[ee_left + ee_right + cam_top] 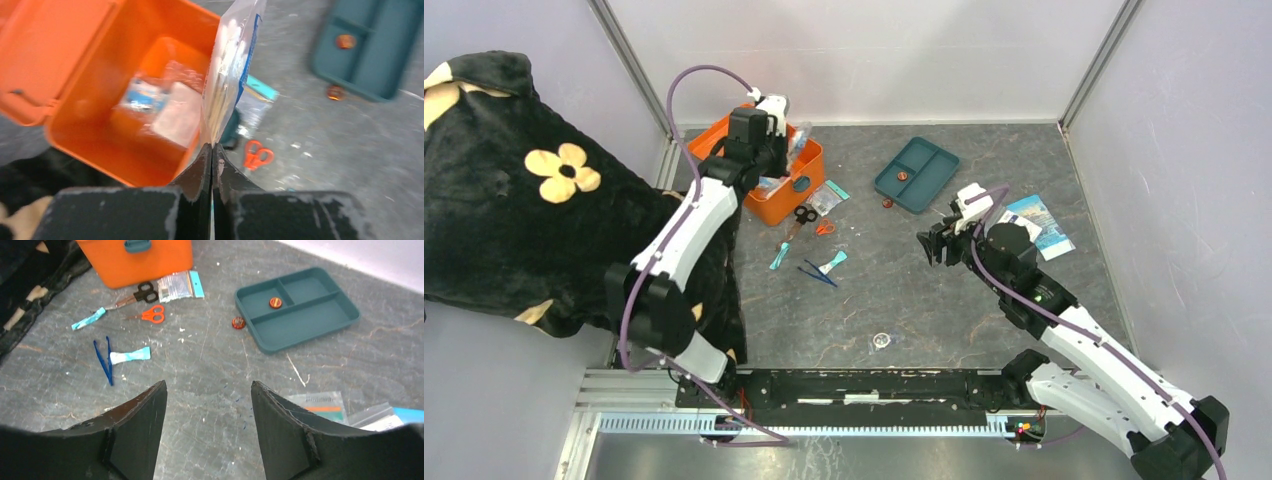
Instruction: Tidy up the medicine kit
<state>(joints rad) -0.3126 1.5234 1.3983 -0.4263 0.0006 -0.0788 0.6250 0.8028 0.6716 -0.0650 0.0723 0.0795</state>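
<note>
step: packing kit (85,75) | L gripper (212,150) clenched on packet (231,65), above open kit | R gripper (209,390) released, empty | next: prob. lower packet inside, let go

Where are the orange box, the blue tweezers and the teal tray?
orange box (150,265): right wrist view, on its front wall.
blue tweezers (109,374): right wrist view, near where the arms meet.
teal tray (305,322): right wrist view, on its largest compartment's bare floor.
</note>
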